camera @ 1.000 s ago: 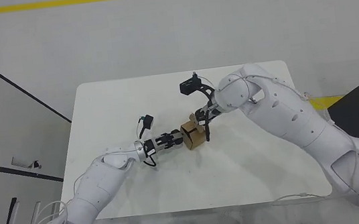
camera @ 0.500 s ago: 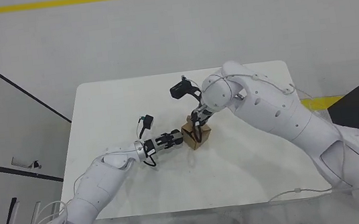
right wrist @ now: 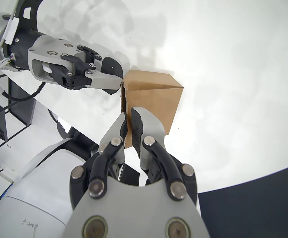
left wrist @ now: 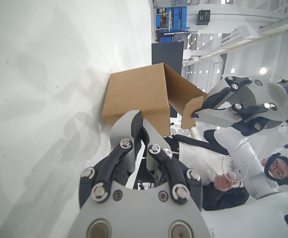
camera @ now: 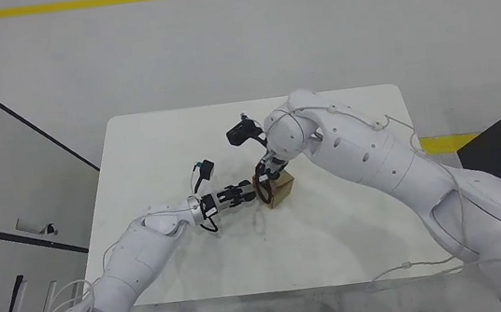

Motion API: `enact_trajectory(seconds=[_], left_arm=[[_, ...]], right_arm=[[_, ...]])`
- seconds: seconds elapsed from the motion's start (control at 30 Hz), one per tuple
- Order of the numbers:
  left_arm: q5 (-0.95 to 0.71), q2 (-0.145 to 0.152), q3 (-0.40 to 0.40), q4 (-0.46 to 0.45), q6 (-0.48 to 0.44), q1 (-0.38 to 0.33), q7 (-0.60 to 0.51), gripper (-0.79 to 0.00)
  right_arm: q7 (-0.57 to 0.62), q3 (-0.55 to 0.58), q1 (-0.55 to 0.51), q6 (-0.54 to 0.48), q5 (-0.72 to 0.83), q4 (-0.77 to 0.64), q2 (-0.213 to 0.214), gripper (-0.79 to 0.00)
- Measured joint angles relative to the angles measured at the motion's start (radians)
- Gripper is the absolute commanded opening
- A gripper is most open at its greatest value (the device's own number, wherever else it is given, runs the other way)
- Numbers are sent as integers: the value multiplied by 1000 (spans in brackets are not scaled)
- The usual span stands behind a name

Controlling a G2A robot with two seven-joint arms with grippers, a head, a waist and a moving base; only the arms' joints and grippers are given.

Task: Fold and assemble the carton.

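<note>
In the middle of the top view, the brown carton (camera: pixel 279 188) stands on the white bench (camera: pixel 363 227), already folded into a box shape with an end flap standing free. We see the right end effector (right wrist: pixel 128 118) closed down on that tuck flap (left wrist: pixel 190 112), with cardboard pinched between its pads, probably so the flap can be swung toward the opening. The left end effector (left wrist: pixel 140 119), its fingers all but together, sets its tips against the carton's left side. We judge that it braces the box against sliding, though we cannot tell whether it grips any cardboard.
</note>
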Motion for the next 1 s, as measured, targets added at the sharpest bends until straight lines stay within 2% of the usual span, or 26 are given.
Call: enact_trajectory(seconds=[0.8, 0.83, 0.9, 1.0], left_arm=[[0, 0, 0, 0, 0, 0, 0, -785], [0, 0, 0, 0, 0, 0, 0, -785], [0, 0, 0, 0, 0, 0, 0, -785], [0, 0, 0, 0, 0, 0, 0, -785]], right_arm=[[-1, -33, 26, -47, 5, 130, -77, -782], [-2, -31, 27, -47, 4, 131, -79, -751], [0, -28, 29, -45, 0, 130, -81, -591], [7, -25, 30, -38, -17, 122, -81, -573]])
